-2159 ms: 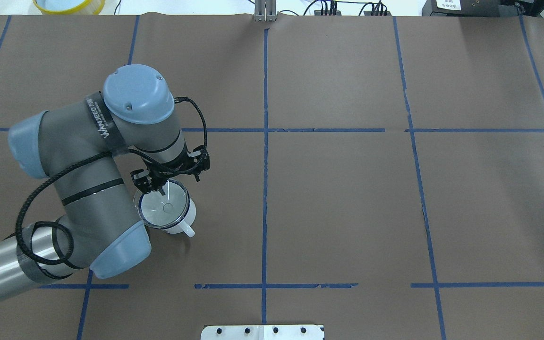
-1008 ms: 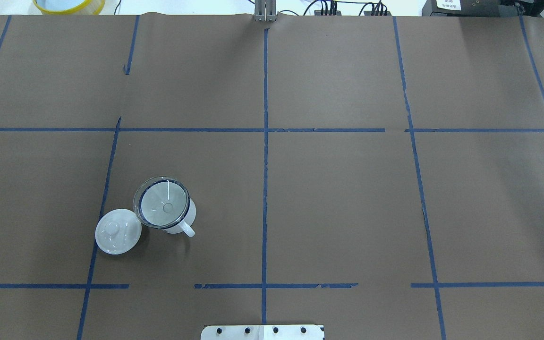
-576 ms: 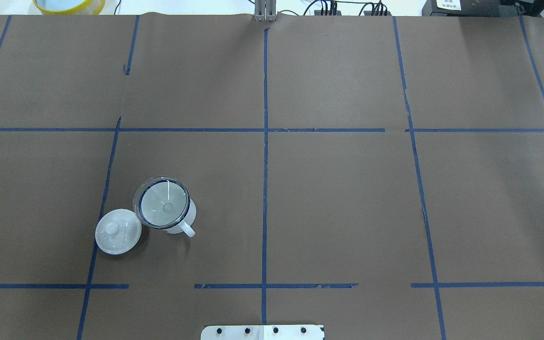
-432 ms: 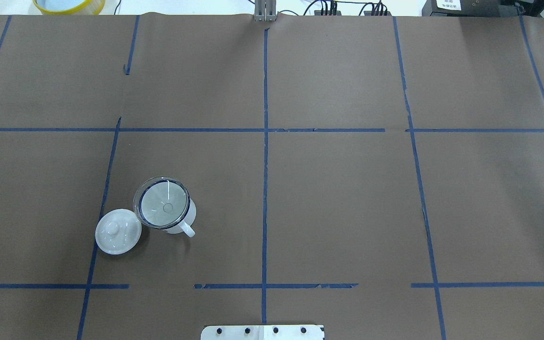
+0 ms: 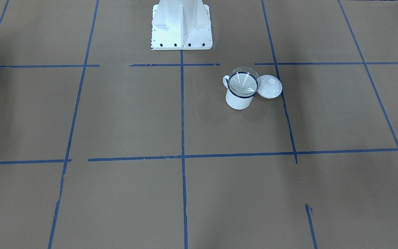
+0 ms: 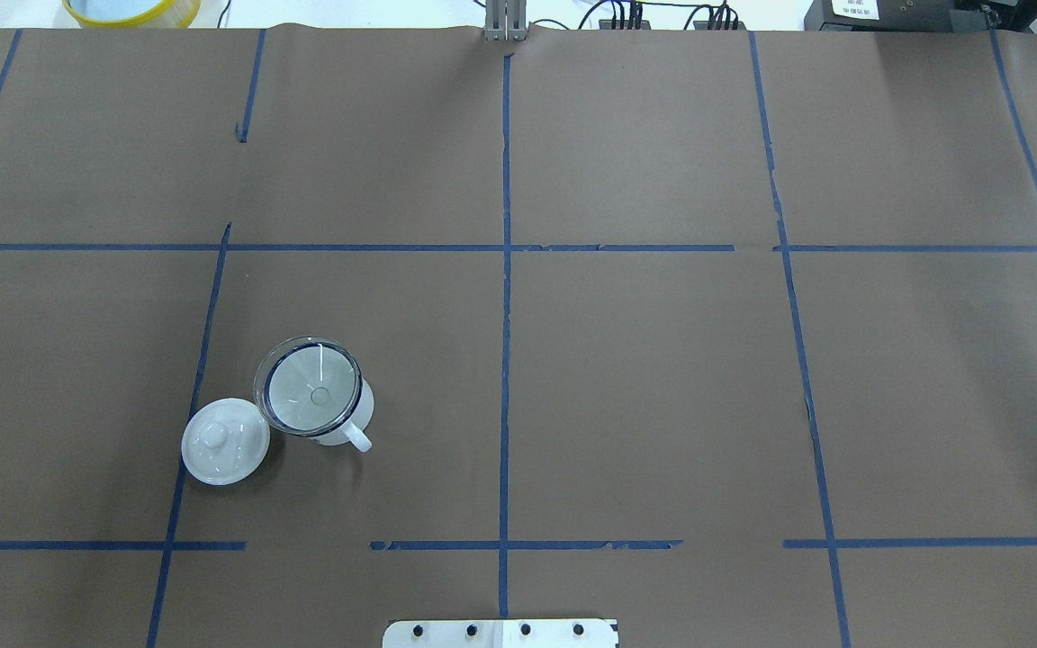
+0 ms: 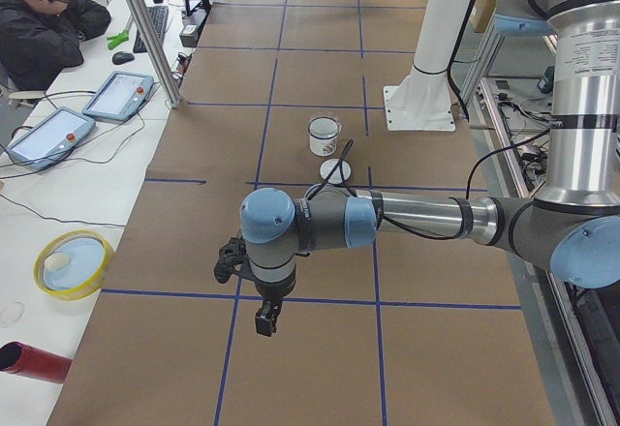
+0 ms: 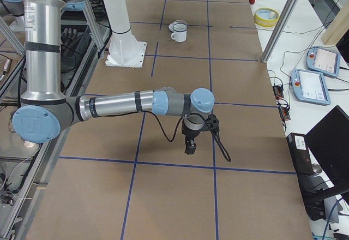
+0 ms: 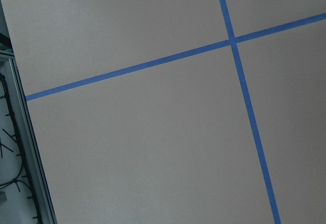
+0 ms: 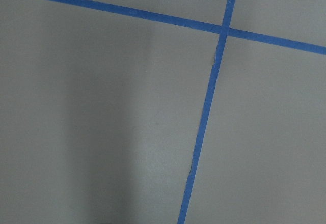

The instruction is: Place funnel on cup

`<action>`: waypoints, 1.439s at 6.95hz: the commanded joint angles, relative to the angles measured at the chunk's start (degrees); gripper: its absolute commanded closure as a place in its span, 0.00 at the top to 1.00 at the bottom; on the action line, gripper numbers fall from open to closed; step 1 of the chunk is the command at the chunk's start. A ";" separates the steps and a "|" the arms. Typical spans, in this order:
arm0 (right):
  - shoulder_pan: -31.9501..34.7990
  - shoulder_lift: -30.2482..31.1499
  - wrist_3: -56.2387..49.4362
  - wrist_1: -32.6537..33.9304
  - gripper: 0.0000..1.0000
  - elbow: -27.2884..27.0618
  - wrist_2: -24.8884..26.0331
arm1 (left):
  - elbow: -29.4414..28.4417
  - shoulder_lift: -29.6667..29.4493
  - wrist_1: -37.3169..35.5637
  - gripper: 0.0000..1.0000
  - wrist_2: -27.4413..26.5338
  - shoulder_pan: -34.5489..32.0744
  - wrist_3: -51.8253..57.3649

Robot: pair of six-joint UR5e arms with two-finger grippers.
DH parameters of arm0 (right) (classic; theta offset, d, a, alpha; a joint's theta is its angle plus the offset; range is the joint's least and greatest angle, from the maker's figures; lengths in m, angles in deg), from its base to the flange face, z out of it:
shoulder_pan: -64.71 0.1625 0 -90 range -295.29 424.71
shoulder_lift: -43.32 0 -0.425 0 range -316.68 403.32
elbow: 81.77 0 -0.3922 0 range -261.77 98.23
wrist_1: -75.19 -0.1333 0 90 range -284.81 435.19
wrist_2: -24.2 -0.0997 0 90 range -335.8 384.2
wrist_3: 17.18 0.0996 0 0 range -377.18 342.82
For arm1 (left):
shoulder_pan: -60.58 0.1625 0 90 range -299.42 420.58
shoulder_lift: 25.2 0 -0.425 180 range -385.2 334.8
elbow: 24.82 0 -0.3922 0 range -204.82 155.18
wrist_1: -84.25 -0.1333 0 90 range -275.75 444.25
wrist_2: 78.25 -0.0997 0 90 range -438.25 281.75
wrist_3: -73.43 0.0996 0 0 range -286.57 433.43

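Observation:
The clear funnel (image 6: 311, 396) sits upright in the mouth of the white mug (image 6: 358, 416) with the dark blue rim, on the table's left half. It also shows in the front view, funnel (image 5: 243, 83) on mug (image 5: 237, 101), and small in the left side view (image 7: 325, 124). No gripper touches it. My left gripper (image 7: 264, 321) hangs over the table far from the mug, seen only in the left side view. My right gripper (image 8: 190, 147) shows mainly in the right side view. I cannot tell whether either is open or shut. Both wrist views show only brown paper and blue tape, save for the metal frame and cables at the table's edge in the left one.
A round white knobbed lid (image 6: 224, 441) lies on the table beside the mug. The robot's white base (image 5: 181, 24) stands behind it. A yellow-rimmed bowl (image 7: 73, 263) and tablets lie on the side bench, where a person (image 7: 44, 19) sits.
The left arm, whose gripper was at the funnel's rim on the mug, has left the overhead view. The lid it hid now shows. Funnel and mug have not moved.

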 commanded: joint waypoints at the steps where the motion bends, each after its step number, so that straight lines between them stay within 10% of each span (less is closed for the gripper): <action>1: 0.00 0.00 0.00 0.00 1.00 0.09 0.00 | -0.80 -0.05 0.21 1.00 0.70 -0.05 -3.71; 10: 0.00 0.00 0.00 0.00 1.00 0.09 0.00 | 2.26 -0.23 7.33 1.00 7.56 0.66 -11.83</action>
